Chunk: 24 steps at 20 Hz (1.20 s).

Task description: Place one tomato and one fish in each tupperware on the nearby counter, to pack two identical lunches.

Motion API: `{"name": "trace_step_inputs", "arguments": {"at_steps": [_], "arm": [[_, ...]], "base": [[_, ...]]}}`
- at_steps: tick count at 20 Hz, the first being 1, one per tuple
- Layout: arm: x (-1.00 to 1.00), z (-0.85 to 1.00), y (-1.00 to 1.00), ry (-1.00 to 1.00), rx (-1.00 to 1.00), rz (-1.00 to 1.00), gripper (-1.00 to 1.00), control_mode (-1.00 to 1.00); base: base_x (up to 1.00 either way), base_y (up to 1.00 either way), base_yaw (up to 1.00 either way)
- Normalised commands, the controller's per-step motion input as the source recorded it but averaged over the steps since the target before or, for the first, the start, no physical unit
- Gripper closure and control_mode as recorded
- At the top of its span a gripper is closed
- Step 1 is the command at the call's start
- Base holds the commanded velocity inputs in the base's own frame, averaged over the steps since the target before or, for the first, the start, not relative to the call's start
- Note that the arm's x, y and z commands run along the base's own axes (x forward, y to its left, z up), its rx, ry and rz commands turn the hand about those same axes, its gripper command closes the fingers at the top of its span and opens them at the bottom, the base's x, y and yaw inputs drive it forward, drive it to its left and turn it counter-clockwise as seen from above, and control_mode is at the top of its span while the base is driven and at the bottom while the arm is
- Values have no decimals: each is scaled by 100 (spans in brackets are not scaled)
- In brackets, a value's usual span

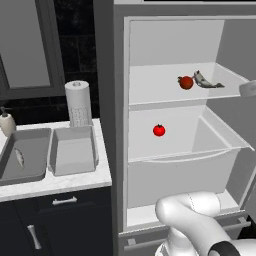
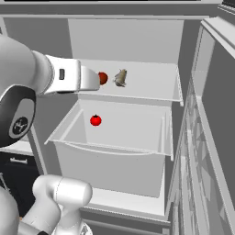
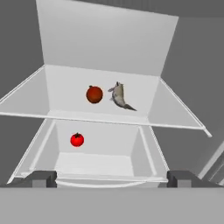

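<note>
End effector [image 3: 112, 178] spread apart, empty, faced fridge shelf. Risked nudging tomato when grabbing fish, sat just beside.

Open gripper [image 3: 112, 178] facing fridge, darker tomato [image 3: 94, 94] beside fish [image 3: 119, 97] on shelf [image 3: 65, 113], brighter tomato [image 3: 77, 139] on clear shelf below

Both base views look forward and down into the open fridge [image 1: 175, 125], one from its left, one from its right. The hand view faces the same shelves from closer.
</note>
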Motion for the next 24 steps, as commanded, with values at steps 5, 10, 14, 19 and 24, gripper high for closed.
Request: {"name": "trace_step_inputs", "arguments": {"at_steps": [5,10,14,19,24], "arm": [[64,0,-12,5,13,0,-100,-100],[46,-2,-4,6,4,0,-100,-100],[37,-25,0,0,0,2,-100,-100],[42,-32,0,0,0,3,-100,-100],[47,-3,-4,10,0,1,-100,-100]], "base": [[0,0,0],[0,0,0],[0,0,0],[0,0,0],[0,0,0]]}}
